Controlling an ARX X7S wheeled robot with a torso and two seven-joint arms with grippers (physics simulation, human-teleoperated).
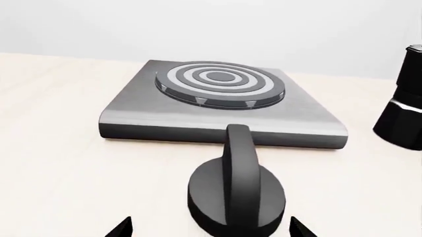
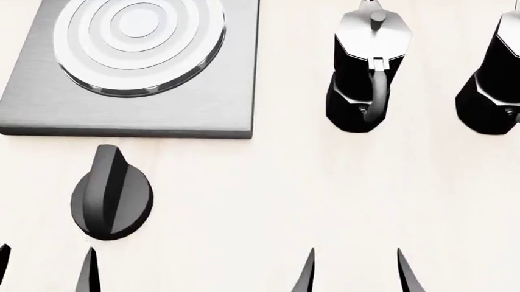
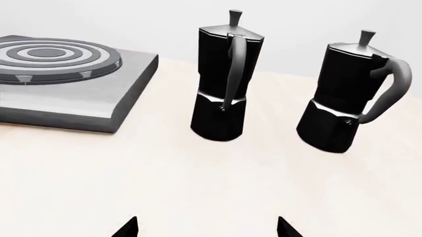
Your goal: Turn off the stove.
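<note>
On the pale cream desk in front of me lies the flat square brushed-grey metal stove plate, with its round burner of light and dark concentric rings raised a little above the plate. It sits at the far left of my head view. Just beside the plate's near edge, apart from it, stands the black round ridged knob. Its raised ridge points toward the plate, leaning slightly to the right in the head view.

My left fingers are spread open with nothing between them. Only their dark tips show at the bottom edge of the head view, near the knob but not touching it. In the left wrist view the knob stands between my two left tips and a little ahead of them, with the stove plate directly behind it.

My right fingers are likewise parted and empty, and they hang over bare desk well to the right of the knob. Beyond them stand two black-and-silver moka pots, both upright. The nearer moka pot stands to the right of the plate with its handle turned toward me. The second moka pot stands further right and is cut off by the edge of the head view. The right wrist view shows both pots close beside one another but not touching.
</note>
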